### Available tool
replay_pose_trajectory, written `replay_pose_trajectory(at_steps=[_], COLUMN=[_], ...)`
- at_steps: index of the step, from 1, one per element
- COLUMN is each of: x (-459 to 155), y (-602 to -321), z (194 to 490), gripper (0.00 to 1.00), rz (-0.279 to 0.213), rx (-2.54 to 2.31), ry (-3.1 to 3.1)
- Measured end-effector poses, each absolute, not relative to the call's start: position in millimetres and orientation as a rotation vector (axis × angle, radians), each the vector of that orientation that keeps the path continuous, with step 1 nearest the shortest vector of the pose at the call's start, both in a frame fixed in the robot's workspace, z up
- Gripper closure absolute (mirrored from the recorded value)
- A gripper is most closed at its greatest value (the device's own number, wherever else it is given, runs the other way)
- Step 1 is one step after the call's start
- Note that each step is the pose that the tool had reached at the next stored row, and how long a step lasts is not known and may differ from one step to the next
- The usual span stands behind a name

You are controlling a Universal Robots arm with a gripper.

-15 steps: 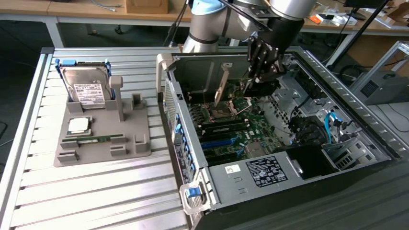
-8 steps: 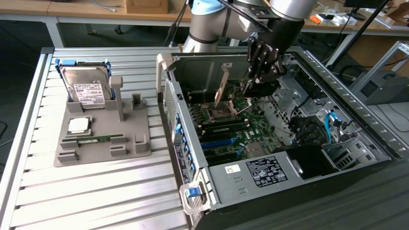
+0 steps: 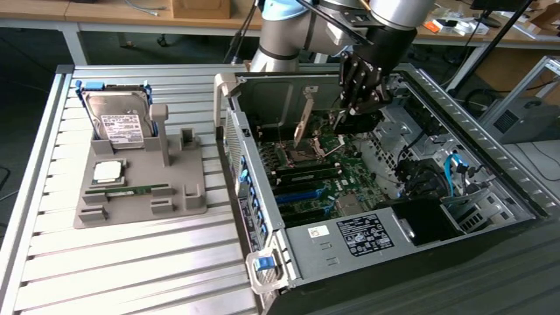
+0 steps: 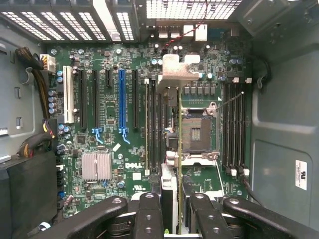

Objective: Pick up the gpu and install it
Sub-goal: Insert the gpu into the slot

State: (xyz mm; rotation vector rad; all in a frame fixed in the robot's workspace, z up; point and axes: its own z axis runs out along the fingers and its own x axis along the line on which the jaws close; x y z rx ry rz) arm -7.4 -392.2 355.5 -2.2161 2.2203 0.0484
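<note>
My gripper (image 3: 345,120) reaches down into the open computer case (image 3: 262,197) and is shut on the gpu (image 3: 303,121), a thin card held on edge above the motherboard (image 3: 350,177). In the wrist view the gpu (image 4: 175,74) runs edge-on from between my black fingers (image 4: 149,214) out to its silver end bracket. It hangs over the area between the black slots and the CPU socket (image 4: 196,132). The long blue slot (image 4: 121,99) lies off to one side of the card. I cannot tell whether the card touches the board.
On the slatted table at the exterior view's left, a grey holder (image 3: 140,203) carries a silver hard drive (image 3: 118,118), a CPU chip (image 3: 107,172) and a green memory stick (image 3: 131,190). Case walls, a black shroud (image 3: 424,220) and cable bundles (image 4: 35,74) surround the board.
</note>
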Motion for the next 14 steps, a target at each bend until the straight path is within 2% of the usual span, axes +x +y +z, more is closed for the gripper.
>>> replay_pose_trajectory(at_steps=[14], x=[-7.4], y=[-394.6], z=[353.8], gripper=[0.73], rz=[0.048], rx=[-2.216], ry=[2.220])
